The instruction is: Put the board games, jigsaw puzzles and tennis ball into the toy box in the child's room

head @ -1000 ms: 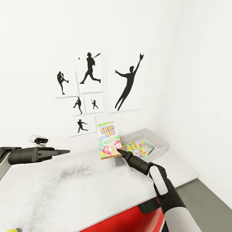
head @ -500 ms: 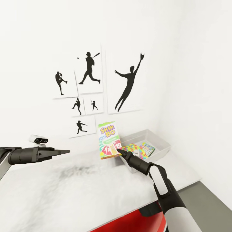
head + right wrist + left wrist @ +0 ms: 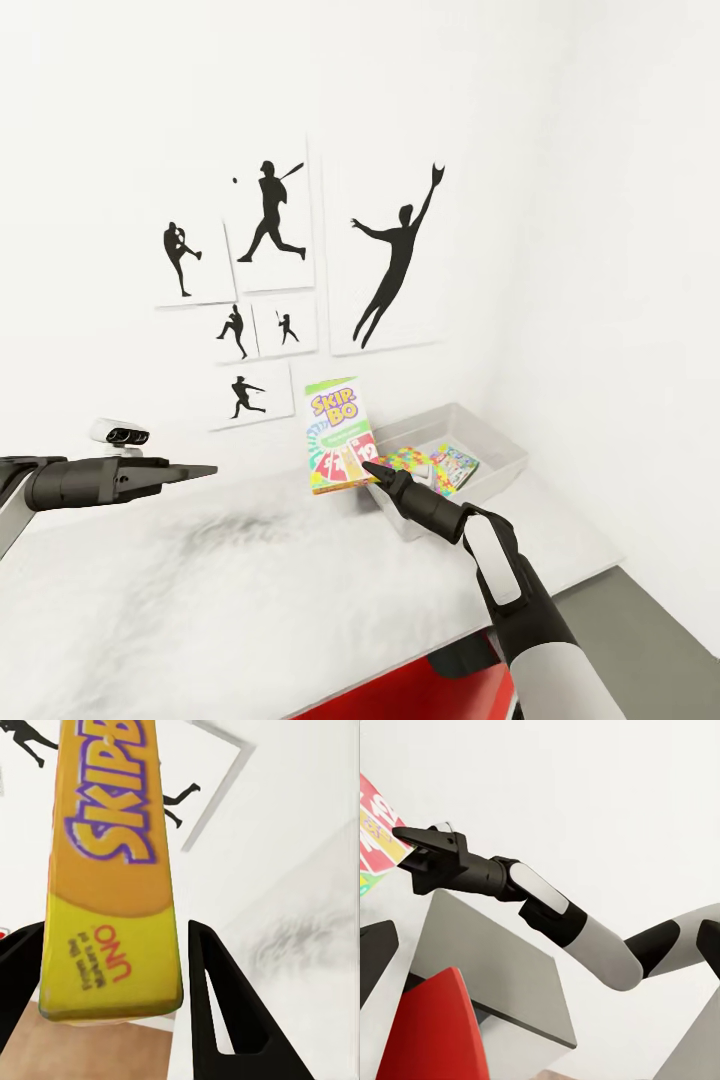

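Note:
My right gripper [image 3: 368,468] is shut on the lower edge of the yellow-green Skip-Bo board game [image 3: 337,434] and holds it upright above the table [image 3: 200,600], just left of the toy box [image 3: 500,445]. In the right wrist view the Skip-Bo box [image 3: 112,870] sits between the two fingers of that gripper [image 3: 112,937]. Inside the grey toy box lie a jigsaw puzzle [image 3: 408,462] and another colourful box [image 3: 458,462]. My left gripper [image 3: 195,470] hovers over the table's left part, open, with nothing in it. The left wrist view shows the right gripper [image 3: 405,836] pinching the Skip-Bo box [image 3: 375,832].
Black baseball-player posters [image 3: 270,290] hang on the white wall behind the table. A small white device with lenses [image 3: 120,432] sits on my left arm's wrist. A red chair [image 3: 400,700] is under the front edge, and the dark grey side unit [image 3: 640,620] lies at the right.
The whole view has drifted a little, so posters and tray have shifted in the picture. Both arms keep their pose, and the Skip-Bo box stays in my right gripper.

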{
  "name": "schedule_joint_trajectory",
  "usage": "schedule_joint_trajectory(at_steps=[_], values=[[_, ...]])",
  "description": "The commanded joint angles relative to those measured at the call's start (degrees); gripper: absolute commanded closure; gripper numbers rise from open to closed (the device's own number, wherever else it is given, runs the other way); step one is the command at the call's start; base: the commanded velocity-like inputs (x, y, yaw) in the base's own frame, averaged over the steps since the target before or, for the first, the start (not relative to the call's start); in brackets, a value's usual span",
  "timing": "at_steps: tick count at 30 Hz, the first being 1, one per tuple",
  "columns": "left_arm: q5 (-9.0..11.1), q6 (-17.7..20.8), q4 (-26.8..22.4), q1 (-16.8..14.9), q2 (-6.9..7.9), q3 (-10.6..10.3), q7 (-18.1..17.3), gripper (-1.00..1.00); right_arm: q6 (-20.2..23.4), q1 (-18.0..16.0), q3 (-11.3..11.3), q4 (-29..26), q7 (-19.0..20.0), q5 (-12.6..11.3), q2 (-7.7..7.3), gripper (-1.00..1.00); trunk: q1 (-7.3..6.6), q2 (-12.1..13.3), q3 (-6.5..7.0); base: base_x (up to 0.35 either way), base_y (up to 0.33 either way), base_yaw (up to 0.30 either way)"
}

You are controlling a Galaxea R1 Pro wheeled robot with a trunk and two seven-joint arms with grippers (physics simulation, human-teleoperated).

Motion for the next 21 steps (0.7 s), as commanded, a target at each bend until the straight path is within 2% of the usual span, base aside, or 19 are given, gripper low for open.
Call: schedule_joint_trajectory(at_steps=[1,21], values=[[0.21,0.60,0.01,-0.08,0.06,-0.13,-0.11,-1.00,0.44,-0.06,-0.22,0.00,0.14,-0.06,0.07,1.00,0.04,-0.14,-0.14,0.000,-0.060,0.000],[0.36,0.59,0.97,-0.08,0.06,-0.04,-0.11,-1.00,0.44,-0.06,-0.22,-0.03,0.14,-0.06,0.07,1.00,0.04,-0.14,-0.14,0.045,-0.007,0.000]])
